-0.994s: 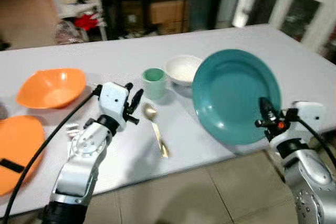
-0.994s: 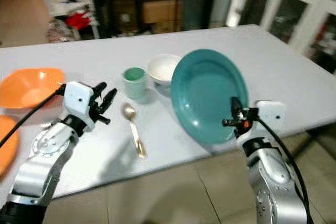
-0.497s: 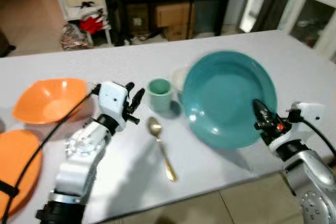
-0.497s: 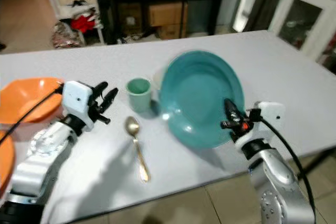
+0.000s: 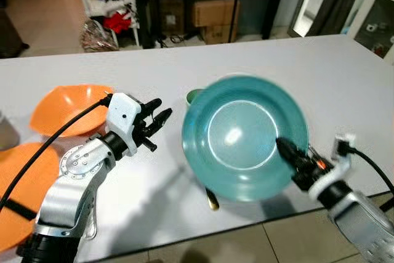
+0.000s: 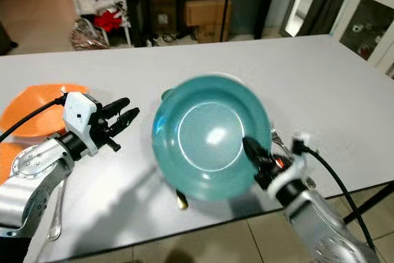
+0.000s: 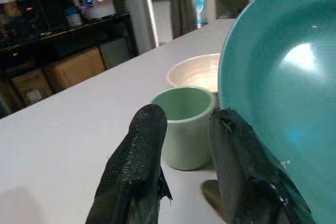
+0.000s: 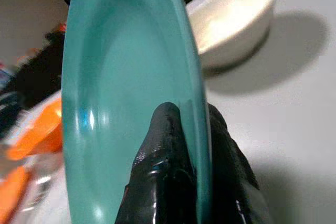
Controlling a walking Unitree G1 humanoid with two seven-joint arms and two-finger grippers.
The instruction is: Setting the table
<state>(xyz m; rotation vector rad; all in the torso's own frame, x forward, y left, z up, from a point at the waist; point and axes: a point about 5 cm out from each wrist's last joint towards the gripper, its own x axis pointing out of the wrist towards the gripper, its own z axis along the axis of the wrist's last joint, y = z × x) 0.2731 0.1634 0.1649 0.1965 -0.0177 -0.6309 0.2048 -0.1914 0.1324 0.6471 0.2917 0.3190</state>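
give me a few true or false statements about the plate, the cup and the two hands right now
1. The right hand grips the teal plate by its rim. True.
2. The plate lies flat on the table. False: it is held tilted above the table.
3. The left hand holds the green cup. False: its fingers are apart and hold nothing; the cup stands on the table ahead of it.
4. A white bowl sits just beyond the green cup. True.
5. An orange bowl is on the robot's right side. False: it is on the left side.
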